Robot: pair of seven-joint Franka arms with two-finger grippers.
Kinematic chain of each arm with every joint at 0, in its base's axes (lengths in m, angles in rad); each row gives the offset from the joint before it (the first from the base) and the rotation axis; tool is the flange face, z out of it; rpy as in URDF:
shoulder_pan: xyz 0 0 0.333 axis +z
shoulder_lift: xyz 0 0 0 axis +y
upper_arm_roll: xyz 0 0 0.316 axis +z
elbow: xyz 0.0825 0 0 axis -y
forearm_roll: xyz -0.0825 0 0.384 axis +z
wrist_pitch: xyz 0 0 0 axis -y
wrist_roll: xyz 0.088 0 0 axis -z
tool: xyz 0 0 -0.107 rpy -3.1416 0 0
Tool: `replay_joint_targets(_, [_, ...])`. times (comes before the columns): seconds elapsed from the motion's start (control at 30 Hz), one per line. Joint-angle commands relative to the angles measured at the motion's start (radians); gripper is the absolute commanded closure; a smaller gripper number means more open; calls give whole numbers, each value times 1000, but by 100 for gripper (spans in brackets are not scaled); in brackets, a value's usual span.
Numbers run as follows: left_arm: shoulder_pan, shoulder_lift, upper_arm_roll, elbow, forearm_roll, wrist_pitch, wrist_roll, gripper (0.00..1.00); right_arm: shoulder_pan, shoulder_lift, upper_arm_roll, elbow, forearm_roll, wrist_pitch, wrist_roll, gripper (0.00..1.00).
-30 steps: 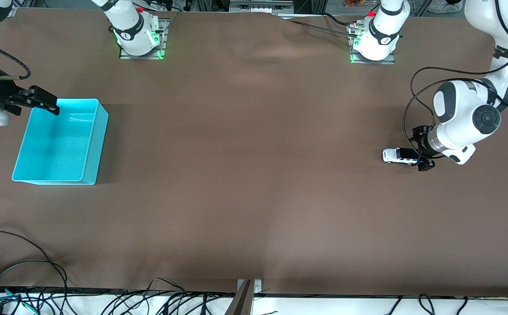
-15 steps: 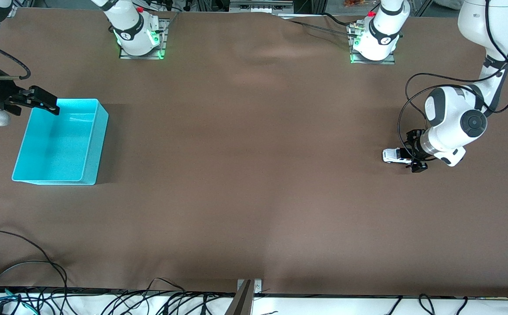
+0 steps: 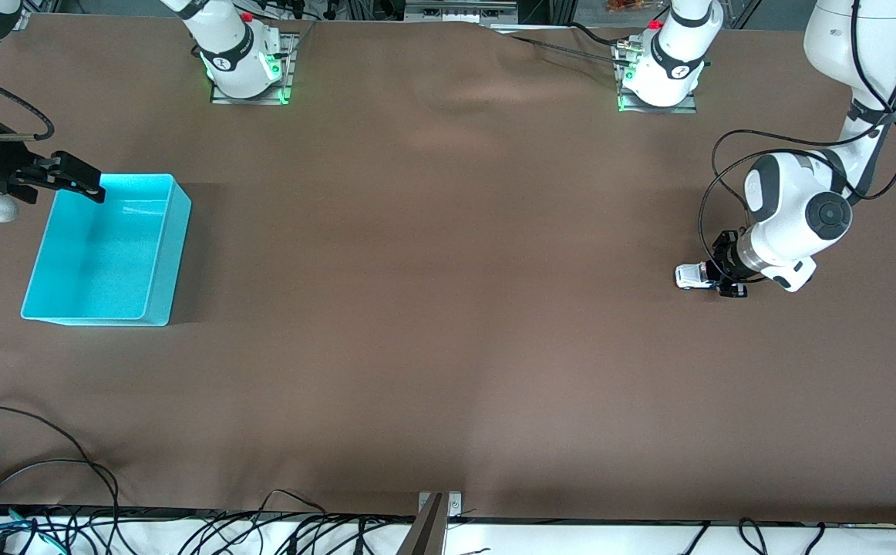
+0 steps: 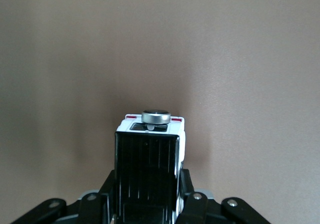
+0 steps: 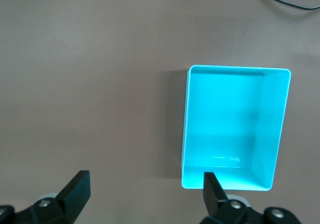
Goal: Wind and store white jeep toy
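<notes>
The white jeep toy (image 3: 689, 275) stands on the brown table at the left arm's end. My left gripper (image 3: 725, 276) is low at the table and shut on it. In the left wrist view the jeep's black roof (image 4: 148, 159) fills the space between my two fingers (image 4: 186, 184), which press on its sides. A silver disc (image 4: 156, 116) sits on the jeep's end that points away from the wrist. My right gripper (image 3: 78, 179) is open and empty, up over the corner of the cyan bin (image 3: 176, 247) at the right arm's end. The right wrist view shows the bin (image 5: 185, 124) empty.
The brown table cloth (image 3: 448, 308) has folds near the arm bases. Black cables (image 3: 47, 470) lie along the table edge nearest the front camera. A metal clamp (image 3: 432, 524) sits at the middle of that edge.
My left gripper slid further along the jeep toward the table's middle and closed on it, so less of the jeep shows. The right arm has not moved.
</notes>
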Motion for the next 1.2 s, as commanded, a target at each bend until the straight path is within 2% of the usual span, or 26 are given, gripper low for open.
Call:
replay_joint_targets(0.0, [-16, -45, -5, 4, 19, -42, -1, 95, 2, 8, -1, 24, 1, -18, -6, 0])
replay_joint_targets(0.3, [-103, -104, -7, 8, 19, -96, -61, 95, 2, 8, -1, 26, 1, -18, -6, 0])
replay_joint_targets(0.7, [-252, -84, -16, -1, 19, -96, -283, 95, 2, 8, 1, 26, 1, -18, -6, 0])
replay_joint_targets(0.87, [-287, -55, -21, -2, 17, -85, -326, 95, 2, 8, 1, 26, 1, -19, -6, 0])
replay_joint_targets(1.17, [-289, -20, -35, -5, 9, -62, -327, 95, 2, 8, -1, 26, 1, -18, -6, 0])
